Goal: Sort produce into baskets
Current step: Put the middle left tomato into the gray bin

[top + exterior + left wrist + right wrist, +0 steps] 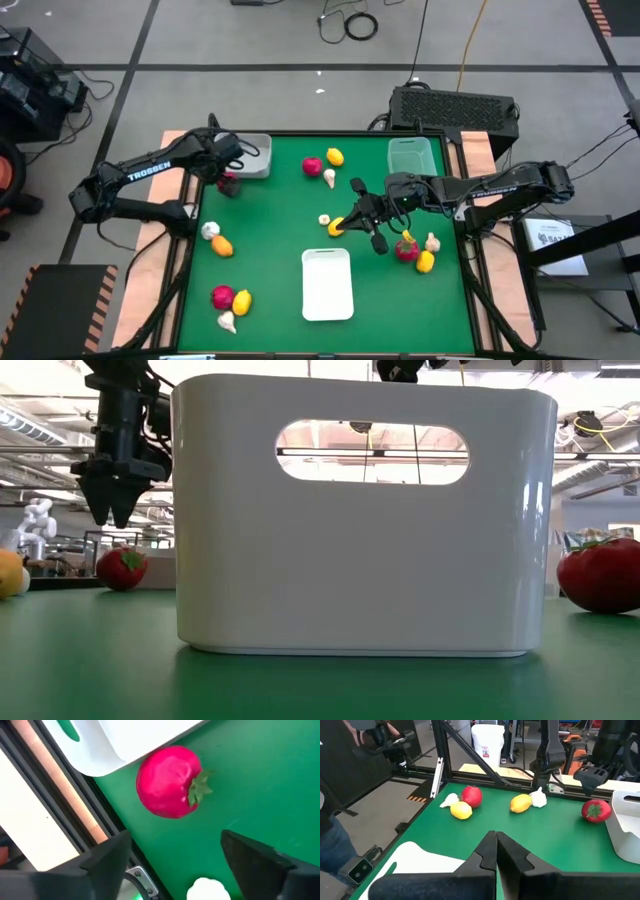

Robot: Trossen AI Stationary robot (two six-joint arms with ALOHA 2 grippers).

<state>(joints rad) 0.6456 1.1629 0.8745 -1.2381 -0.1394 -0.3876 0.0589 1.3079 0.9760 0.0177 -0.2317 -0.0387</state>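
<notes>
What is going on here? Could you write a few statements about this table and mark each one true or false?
1. The left gripper is open over a red tomato-like piece. True.
2. The green-tinted tub holds several pieces. False: no produce shows in it.
3. The right gripper is wide open. False: its fingers are shut together.
4. A round red piece, a yellow piece and a white bulb lie close together. True.

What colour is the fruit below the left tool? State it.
Red, with a green stem; left wrist view shows it best.
</notes>
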